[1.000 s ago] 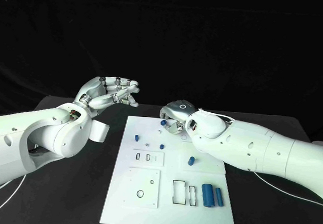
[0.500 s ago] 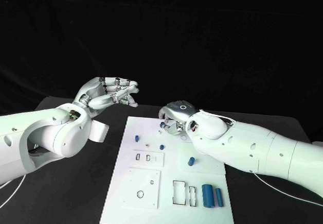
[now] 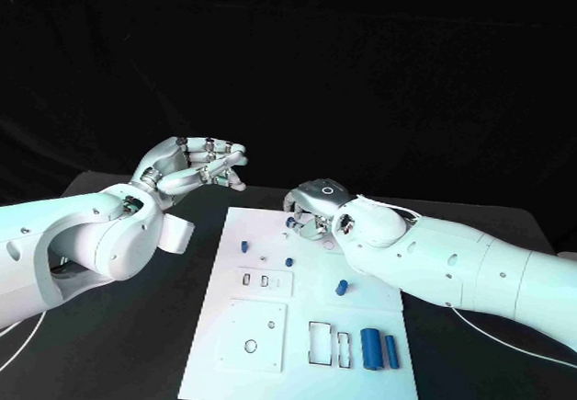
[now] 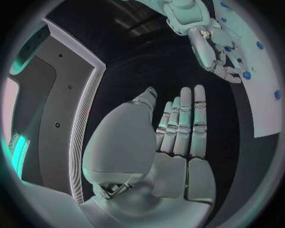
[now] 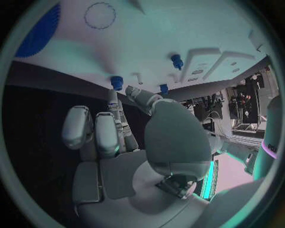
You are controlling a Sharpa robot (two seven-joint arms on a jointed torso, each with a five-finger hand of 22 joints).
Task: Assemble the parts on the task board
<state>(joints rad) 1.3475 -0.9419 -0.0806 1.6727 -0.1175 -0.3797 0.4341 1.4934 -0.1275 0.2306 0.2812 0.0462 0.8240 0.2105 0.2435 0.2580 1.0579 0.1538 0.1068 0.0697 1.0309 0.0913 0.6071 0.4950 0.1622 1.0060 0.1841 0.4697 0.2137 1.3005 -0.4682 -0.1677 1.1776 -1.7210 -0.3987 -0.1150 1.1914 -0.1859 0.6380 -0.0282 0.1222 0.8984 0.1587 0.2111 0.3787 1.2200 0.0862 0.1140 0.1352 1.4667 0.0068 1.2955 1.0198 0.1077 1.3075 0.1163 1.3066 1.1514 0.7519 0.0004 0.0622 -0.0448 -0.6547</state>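
Right hand (image 3: 312, 211) reaching down at board's (image 3: 225, 361) 12 o'clock edge, fingertips closing on small blue part (image 5: 116, 82), likely for picking; grasp unclear. Left hand (image 3: 195, 168) waiting raised at 10 o'clock, fingers curled, holding nothing.

- The task board (image 3: 357, 371) looks like smooth matt white plastic, flat, with crisp cut-out slots in the lower middle of the head view
- The parts, like the two blue cylinders (image 3: 379, 348) at lower right of the board, look like plain matt blue plastic, no shine at all
- The table (image 3: 489, 380) is a dull black surface, pretty much zero reflection
- Left hand (image 3: 195, 168), upper left of the head view: silvery metal-look segments with a satin sheen; the palm shell looks like smooth pale plastic
- Right hand (image 3: 317, 209) has the same silver finish, with a glossy rounded cap
- Both arms' shells (image 3: 469, 273) are smooth white plastic, slightly glossy
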